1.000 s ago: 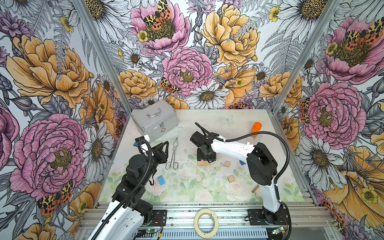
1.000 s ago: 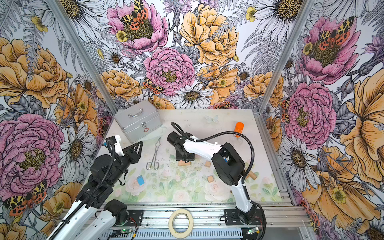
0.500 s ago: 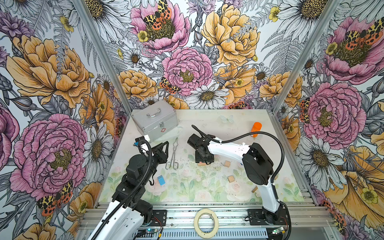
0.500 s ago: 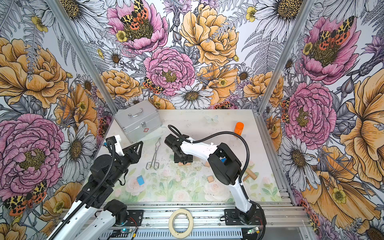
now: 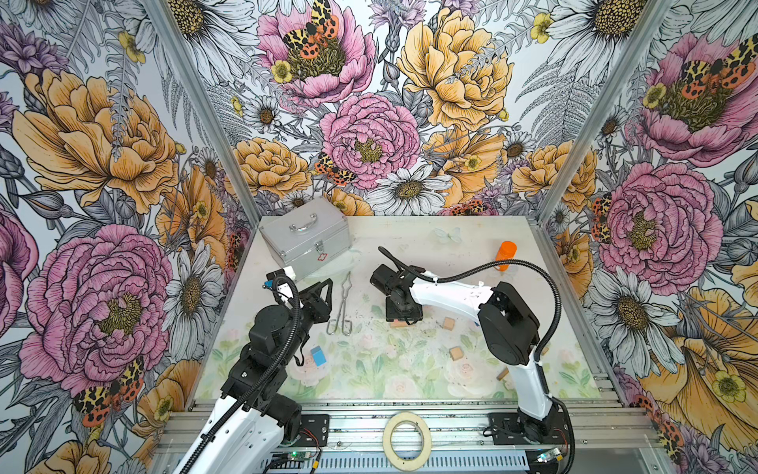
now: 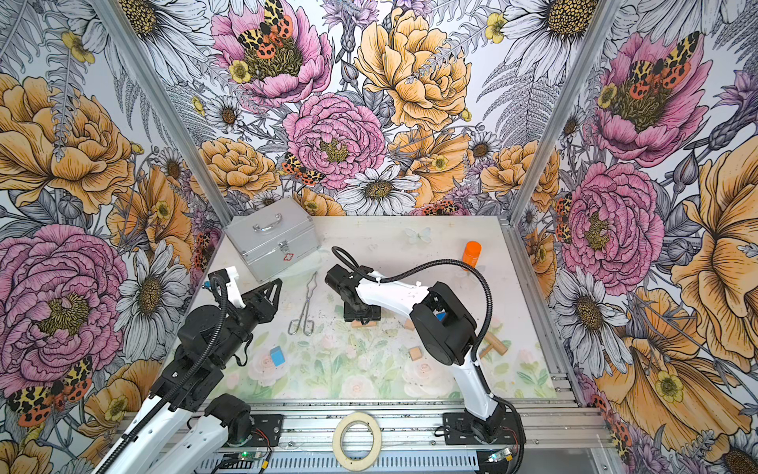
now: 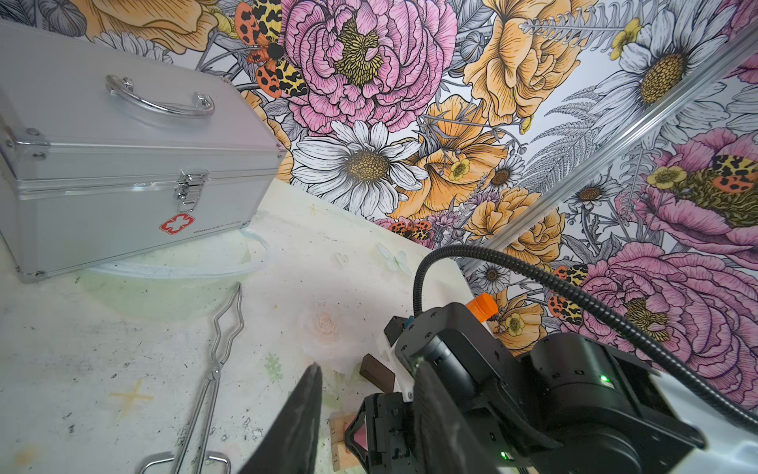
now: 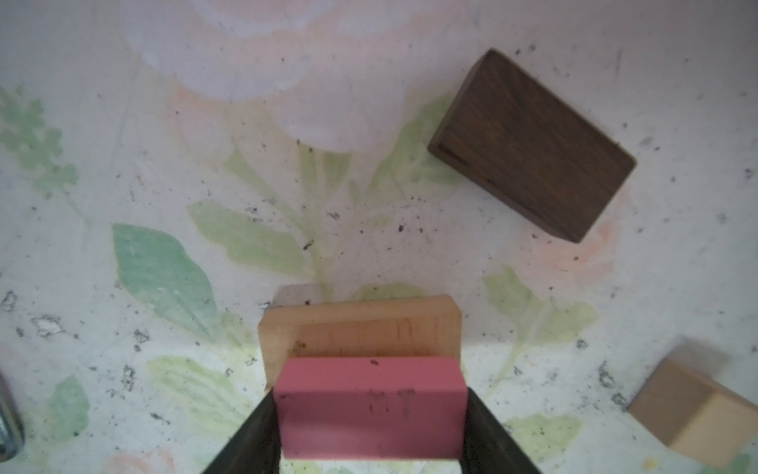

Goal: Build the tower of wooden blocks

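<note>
Right gripper (image 8: 371, 410) clamps the pink bar (image 8: 371, 390); tan bar (image 8: 361, 328) just beneath it, seemingly touching; square the edges before release; dark brown bar (image 8: 533, 143) lies ahead; left gripper (image 5: 322, 289) gapes empty.

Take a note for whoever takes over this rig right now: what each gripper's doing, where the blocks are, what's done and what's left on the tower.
Left gripper: open, empty, hovering beside the tongs.
Right gripper: shut on the pink bar, holding it over the tan bar; I cannot tell whether it rests there yet.
Loose on the mat: dark brown bar close by; blue cube and tan cubes farther off.
Done: tan bar laid as base.
Left: seat and release pink, then stack the brown, blue and tan ones.
</note>
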### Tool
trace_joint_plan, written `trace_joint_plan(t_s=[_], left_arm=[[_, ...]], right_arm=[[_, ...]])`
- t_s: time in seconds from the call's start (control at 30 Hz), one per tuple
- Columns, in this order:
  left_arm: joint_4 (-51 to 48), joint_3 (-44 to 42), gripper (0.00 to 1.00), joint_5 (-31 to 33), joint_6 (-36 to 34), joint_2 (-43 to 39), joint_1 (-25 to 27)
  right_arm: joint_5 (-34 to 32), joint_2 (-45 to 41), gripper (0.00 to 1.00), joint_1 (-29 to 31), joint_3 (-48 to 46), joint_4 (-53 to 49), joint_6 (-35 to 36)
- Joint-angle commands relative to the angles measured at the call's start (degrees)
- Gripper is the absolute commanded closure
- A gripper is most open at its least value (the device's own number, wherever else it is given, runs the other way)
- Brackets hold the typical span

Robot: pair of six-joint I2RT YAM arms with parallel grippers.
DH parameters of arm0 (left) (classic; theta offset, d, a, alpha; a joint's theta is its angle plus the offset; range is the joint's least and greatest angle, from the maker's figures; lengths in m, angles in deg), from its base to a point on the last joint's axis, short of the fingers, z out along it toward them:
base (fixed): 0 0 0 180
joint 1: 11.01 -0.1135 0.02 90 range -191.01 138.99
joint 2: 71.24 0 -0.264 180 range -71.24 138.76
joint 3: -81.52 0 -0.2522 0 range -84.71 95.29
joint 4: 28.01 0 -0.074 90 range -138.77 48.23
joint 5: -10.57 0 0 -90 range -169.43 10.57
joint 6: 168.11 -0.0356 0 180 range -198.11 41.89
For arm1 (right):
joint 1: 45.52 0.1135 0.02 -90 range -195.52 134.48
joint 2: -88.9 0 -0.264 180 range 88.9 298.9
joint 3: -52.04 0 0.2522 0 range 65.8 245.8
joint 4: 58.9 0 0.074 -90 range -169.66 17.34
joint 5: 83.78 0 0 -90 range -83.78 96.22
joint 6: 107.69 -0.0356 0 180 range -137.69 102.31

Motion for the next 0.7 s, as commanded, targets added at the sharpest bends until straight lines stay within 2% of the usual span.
trace_joint_plan(t_s=[0.0, 0.67], left_arm=[[-0.5, -0.6, 0.61, 1.0, -1.1, 0.2, 0.4], [-0.4, -0.7, 0.61, 0.9, -1.0, 0.2, 0.4]], right_arm=[[-0.7, 0.9, 1.00, 0.3, 1.2, 0.4, -0.7], [0.6, 1.1, 1.00, 0.2, 1.1, 1.6, -0.7]])
